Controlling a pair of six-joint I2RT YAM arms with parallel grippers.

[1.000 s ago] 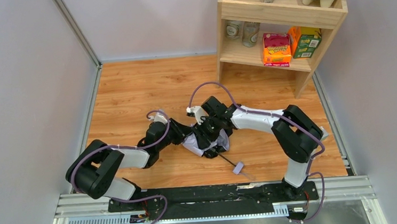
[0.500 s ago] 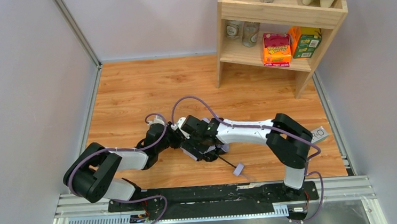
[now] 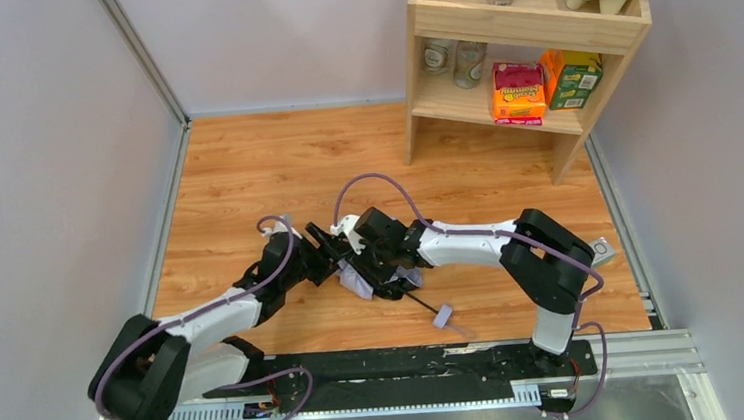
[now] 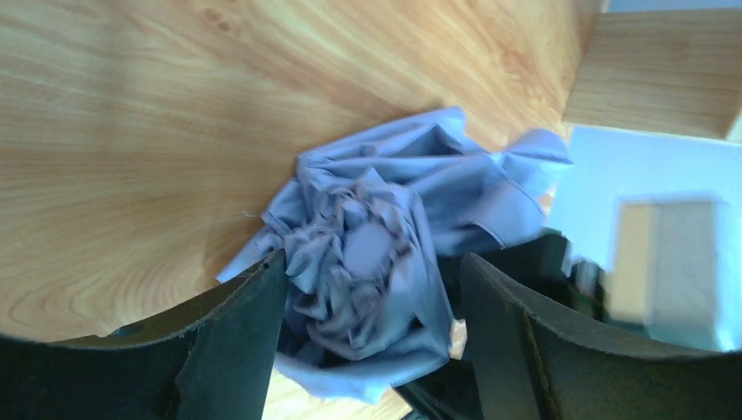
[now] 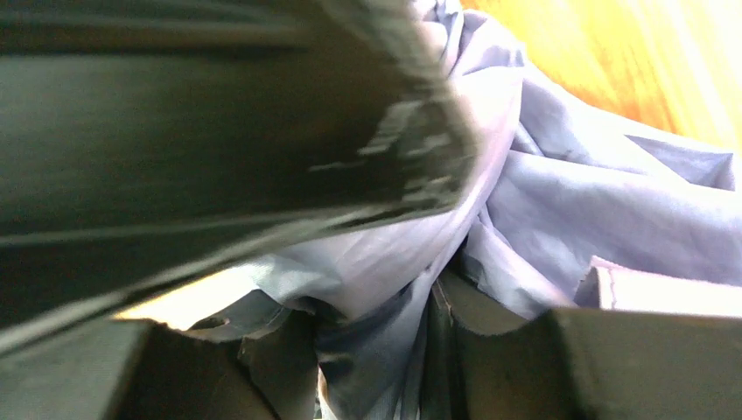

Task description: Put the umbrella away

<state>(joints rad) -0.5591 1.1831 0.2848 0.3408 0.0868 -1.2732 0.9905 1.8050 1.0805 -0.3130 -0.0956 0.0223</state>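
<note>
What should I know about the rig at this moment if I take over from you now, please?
Left pincer: open, fingers either side of the bunched umbrella.
Right pincer: shut on a fold of its fabric.
Umbrella: collapsed and crumpled on the wooden table, front centre; its black shaft and lavender handle stick out towards the arm bases.
Done: fabric gathered, both arms on it.
To do: probably wrap the fabric tight, fasten the loose strap tab, then stow it.
</note>
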